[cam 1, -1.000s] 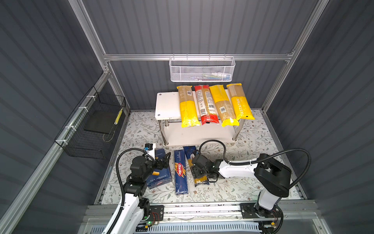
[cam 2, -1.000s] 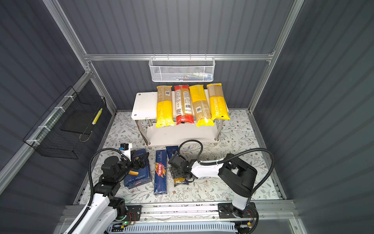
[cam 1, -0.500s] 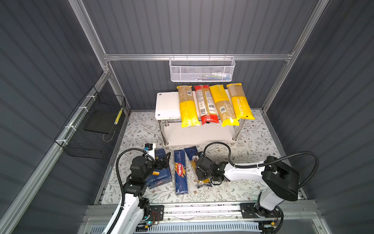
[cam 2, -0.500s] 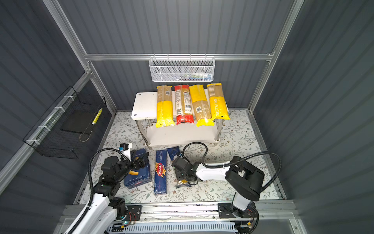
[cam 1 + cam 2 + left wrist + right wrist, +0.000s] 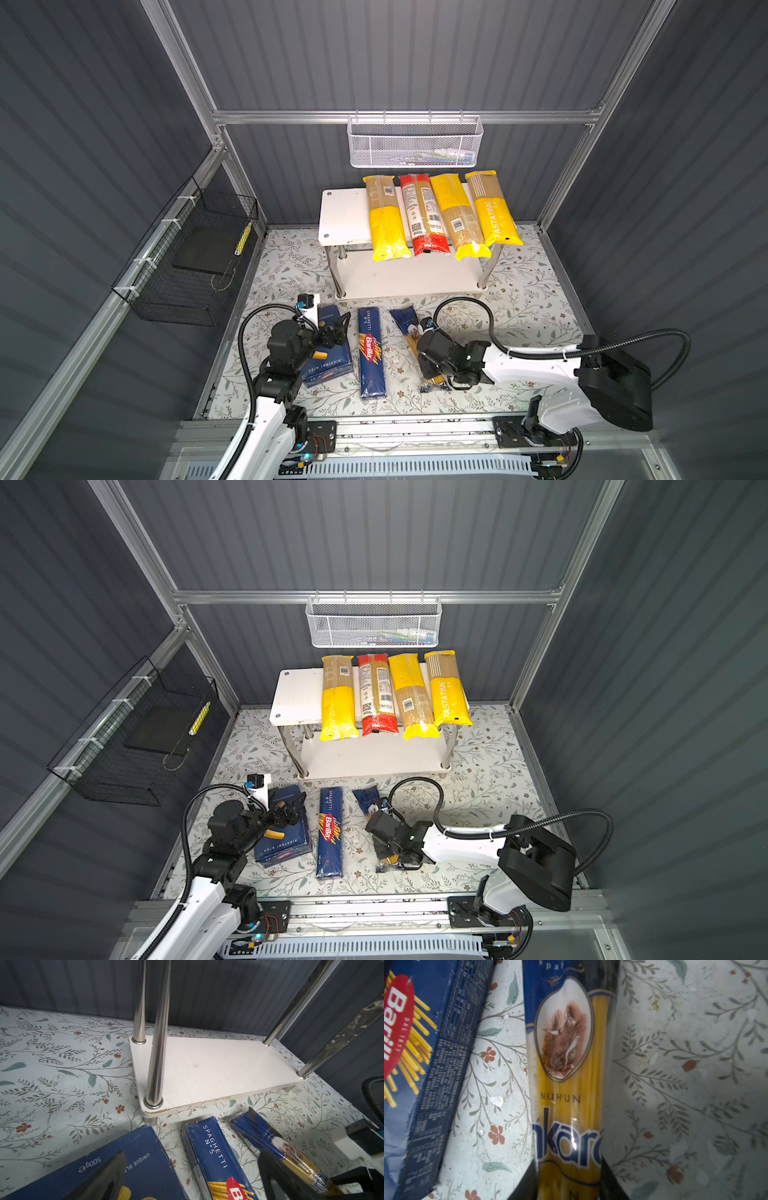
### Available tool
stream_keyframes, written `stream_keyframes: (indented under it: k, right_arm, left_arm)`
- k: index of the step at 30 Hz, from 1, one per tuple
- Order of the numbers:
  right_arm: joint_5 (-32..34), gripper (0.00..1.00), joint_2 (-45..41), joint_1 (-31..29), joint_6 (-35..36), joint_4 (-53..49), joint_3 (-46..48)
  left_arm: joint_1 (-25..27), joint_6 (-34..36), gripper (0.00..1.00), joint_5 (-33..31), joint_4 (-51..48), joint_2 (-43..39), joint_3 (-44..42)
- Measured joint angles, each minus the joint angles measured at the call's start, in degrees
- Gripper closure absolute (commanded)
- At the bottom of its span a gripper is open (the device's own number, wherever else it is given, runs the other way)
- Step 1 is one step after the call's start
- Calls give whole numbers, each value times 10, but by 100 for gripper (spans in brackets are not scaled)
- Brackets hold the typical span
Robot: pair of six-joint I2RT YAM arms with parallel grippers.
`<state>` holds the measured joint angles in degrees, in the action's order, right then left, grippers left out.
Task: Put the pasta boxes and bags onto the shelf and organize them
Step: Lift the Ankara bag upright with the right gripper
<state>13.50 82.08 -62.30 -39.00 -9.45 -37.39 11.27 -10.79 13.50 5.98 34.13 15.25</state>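
Navy bag point(image 5: 566, 1084) in front of the shelf point(image 5: 345, 212) is pinched by the right gripper point(image 5: 568, 1176); a slow, level lift is advised.

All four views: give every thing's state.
White two-tier shelf: top loaded, bottom bare.
Three yellow-and-clear plastic spaghetti bags: flat on top tier.
Red-and-clear plastic spaghetti bag: flat on top tier.
Wide dark blue cardboard rigatoni box: flat on floral mat.
Long narrow blue cardboard spaghetti box: flat on mat.
Navy-and-yellow plastic ankara bag: on mat, gripped.
Left gripper: open.
Right gripper: shut on ankara bag.
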Motion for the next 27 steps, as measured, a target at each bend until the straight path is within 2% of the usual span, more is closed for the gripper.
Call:
stream_keyframes:
  k: [4,6,27]
  right_arm:
    - [13,73,-19,0,-9,0,19]
    - [16,79,-25,0,-12,2,25]
    - [28,95,-154,0,-36,11,103]
  left_arm:
    - [0,0,0,0,0,0,0]
    - [0,0,1,0,0,0,0]
    - [0,0,0,0,0,0,0]
